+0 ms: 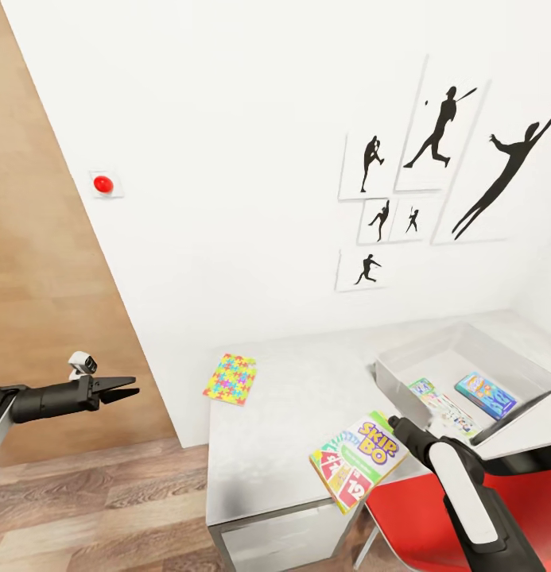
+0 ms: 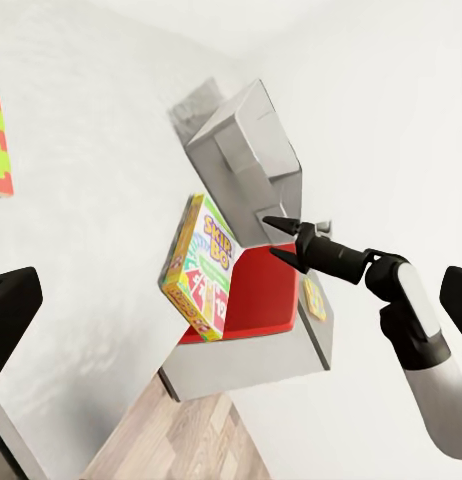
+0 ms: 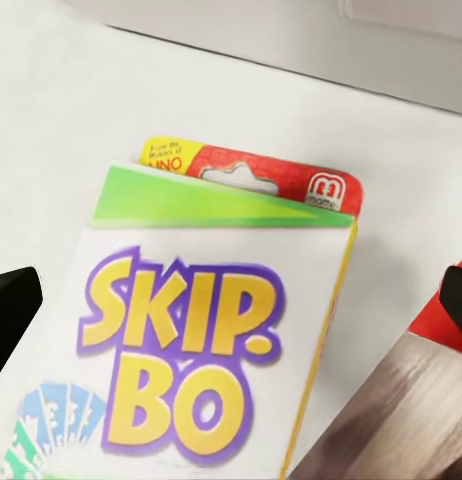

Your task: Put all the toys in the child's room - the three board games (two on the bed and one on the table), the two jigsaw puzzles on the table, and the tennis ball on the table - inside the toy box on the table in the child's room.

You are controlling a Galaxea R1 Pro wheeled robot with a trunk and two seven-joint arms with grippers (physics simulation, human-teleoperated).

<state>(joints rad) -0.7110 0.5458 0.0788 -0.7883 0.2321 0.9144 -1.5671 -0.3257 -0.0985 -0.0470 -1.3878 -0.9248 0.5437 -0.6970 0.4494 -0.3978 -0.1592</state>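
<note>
Right gripper (image 1: 396, 423) hangs right at the Skip-Bo box (image 1: 359, 460), which sits at the front edge of the table (image 1: 283, 429); can't tell if the jaws actually pinch it. Left gripper (image 1: 126, 388) is off to the side over the wood floor (image 1: 108, 508), fingers wide open, holding nothing. Jigsaw puzzle (image 1: 230, 379) lies flat near the wall. The toy box (image 1: 418, 359) has two game boxes (image 1: 466, 401) inside.

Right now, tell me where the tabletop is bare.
Bare: the table between the jigsaw puzzle and the toy box. Crowded: the front corner, where the Skip-Bo box overhangs beside the right gripper.
</note>
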